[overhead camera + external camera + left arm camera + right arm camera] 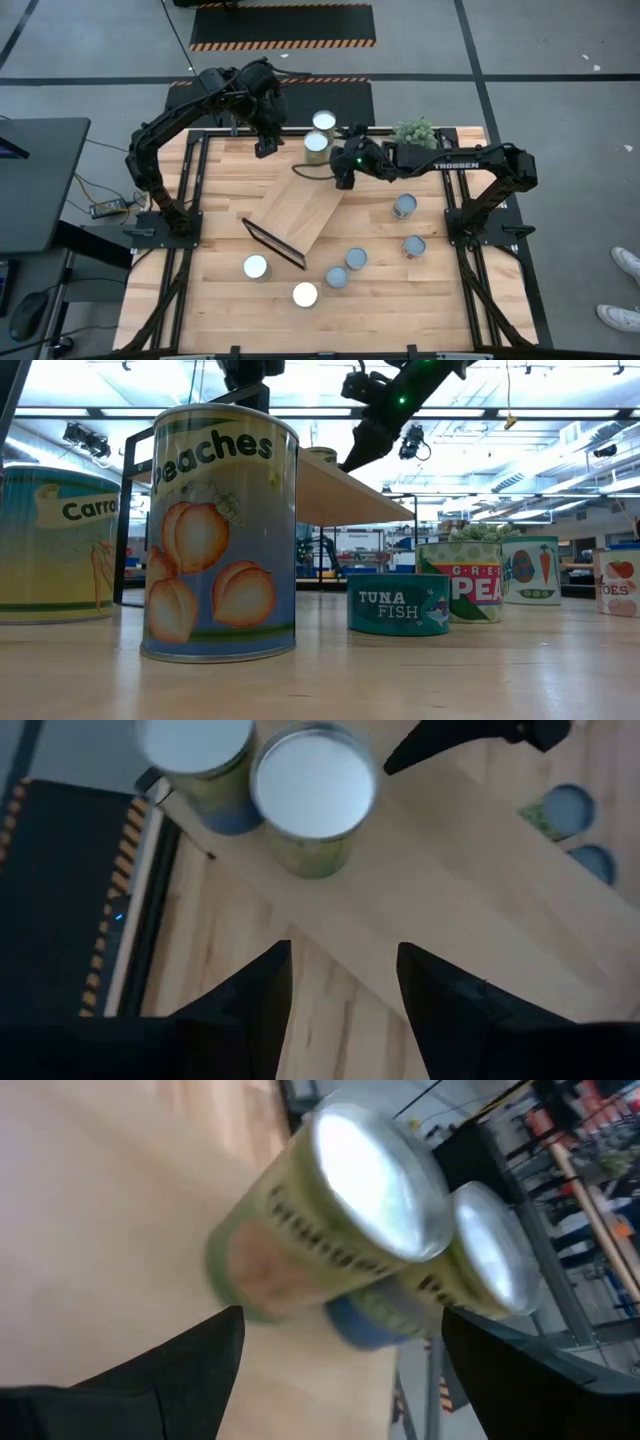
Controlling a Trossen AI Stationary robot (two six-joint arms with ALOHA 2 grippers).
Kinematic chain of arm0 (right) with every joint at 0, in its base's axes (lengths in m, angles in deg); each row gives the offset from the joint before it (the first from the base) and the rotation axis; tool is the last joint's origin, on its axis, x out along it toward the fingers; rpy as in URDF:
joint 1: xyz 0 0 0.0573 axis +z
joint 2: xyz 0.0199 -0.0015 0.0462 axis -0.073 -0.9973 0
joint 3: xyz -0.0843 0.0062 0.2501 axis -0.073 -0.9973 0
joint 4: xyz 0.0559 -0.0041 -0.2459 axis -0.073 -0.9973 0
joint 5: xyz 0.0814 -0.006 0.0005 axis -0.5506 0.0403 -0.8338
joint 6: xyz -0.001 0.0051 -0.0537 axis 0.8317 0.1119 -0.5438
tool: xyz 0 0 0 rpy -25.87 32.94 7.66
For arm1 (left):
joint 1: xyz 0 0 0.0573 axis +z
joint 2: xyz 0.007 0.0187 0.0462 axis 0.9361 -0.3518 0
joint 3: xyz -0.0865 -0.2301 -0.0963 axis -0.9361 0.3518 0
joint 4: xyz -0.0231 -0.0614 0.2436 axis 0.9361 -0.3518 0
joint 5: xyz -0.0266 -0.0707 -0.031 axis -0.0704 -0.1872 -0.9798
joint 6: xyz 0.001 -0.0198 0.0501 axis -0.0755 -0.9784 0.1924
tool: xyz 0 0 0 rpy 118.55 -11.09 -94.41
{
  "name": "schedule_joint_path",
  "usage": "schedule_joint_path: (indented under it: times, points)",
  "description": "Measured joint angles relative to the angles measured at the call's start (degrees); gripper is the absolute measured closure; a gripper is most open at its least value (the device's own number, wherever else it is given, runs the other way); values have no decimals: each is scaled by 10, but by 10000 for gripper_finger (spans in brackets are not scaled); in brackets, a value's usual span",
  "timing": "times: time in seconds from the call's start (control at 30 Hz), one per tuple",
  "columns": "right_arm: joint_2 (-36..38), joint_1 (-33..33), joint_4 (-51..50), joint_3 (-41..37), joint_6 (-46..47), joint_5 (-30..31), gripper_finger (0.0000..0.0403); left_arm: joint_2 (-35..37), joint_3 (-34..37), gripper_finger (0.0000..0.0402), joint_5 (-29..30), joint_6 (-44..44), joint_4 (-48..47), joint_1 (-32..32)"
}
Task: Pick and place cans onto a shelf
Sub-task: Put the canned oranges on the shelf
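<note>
The shelf (pixel 300 210) is a light-wood board lying slantwise across the table. Two cans stand upright on its far end, one (pixel 316 145) nearer the middle and one (pixel 324 122) at the very end. My left gripper (pixel 265 148) hangs open above the table just left of them, nothing between its fingers (pixel 255 990). My right gripper (pixel 343 180) is open over the board, right of the cans and pointing at them. The nearer can (pixel 340 1210) stands just beyond its fingertips. Several more cans stand on the table, among them a white-topped one (pixel 256 267) and a blue-grey one (pixel 404 206).
A small green plant (pixel 415 130) stands at the far right of the table. Loose cans (pixel 337 277) cluster near the front edge and to the right. In the low view a Peaches can (pixel 220 530) and a tuna tin (pixel 398 603) stand close to the camera.
</note>
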Motion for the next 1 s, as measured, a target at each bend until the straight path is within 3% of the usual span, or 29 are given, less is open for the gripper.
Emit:
schedule_joint_path:
  times: [0.37, 0.53, 0.77, 1.0]
  points:
    - [30, 8, -41, 0, 123, -52, 55, 2, 19, 270, -17, 6, 71, -14]
    - [58, 8, -51, 0, 157, -48, 55, 69, 139, 299, 9, -11, 172, -41]
    - [62, 12, -23, 0, 184, -108, 58, 196, 332, 321, 35, -50, 348, -48]
    - [43, 4, 23, -4, 213, -124, 129, 255, 451, 321, 34, -67, 448, -49]
